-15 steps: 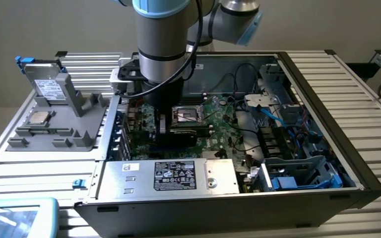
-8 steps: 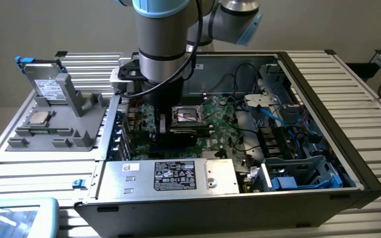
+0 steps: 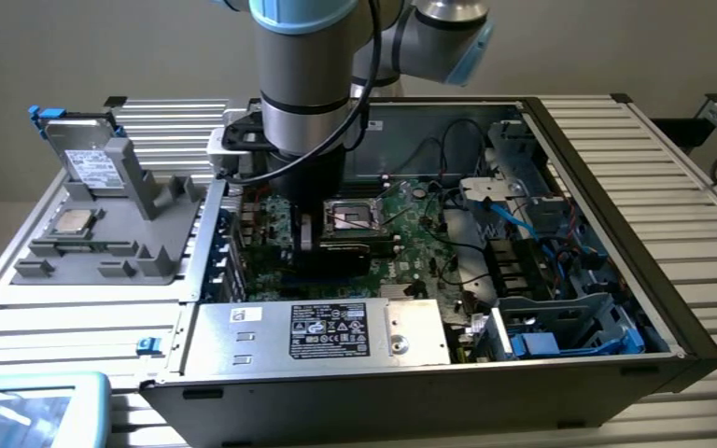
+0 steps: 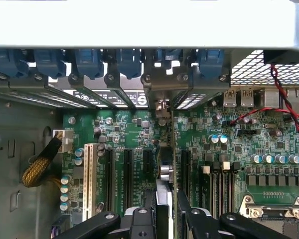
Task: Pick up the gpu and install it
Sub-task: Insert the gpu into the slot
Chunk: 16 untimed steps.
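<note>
We find the installation step in hand. The gripper (image 4: 165, 221) pinches the gpu (image 4: 164, 174), which stands edge-on above the motherboard (image 4: 129, 129) among its black expansion slots (image 4: 128, 174). In our judgement, seating calls for square alignment over the slot and straight downward pressure.

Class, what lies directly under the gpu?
The motherboard and black slots show beside the gpu; the spot directly beneath is covered by the card itself.
</note>
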Motion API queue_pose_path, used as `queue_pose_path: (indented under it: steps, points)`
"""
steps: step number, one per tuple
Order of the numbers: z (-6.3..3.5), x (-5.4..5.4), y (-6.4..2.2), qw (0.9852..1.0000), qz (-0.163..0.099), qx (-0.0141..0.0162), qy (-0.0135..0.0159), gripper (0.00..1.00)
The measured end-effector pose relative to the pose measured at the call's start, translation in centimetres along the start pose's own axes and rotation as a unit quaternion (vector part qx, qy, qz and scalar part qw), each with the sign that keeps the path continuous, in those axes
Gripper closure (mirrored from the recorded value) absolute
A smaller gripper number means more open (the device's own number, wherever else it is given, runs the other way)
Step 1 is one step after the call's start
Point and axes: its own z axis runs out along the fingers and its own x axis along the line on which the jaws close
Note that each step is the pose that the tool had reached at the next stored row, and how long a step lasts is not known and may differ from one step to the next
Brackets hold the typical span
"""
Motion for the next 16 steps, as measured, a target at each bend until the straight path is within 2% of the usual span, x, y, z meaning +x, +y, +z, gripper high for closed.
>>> queue_pose_path:
  steps: [2,5,16]
  points:
    - [0.22,0.01,-0.03,1.0,0.0,-0.0002,0.0,0.73]
    - [0.45,0.0,-0.04,1.0,0.0,0.0001,-0.0016,0.73]
    - [0.69,0.0,-0.05,1.0,0.0,0.0006,-0.0021,0.73]
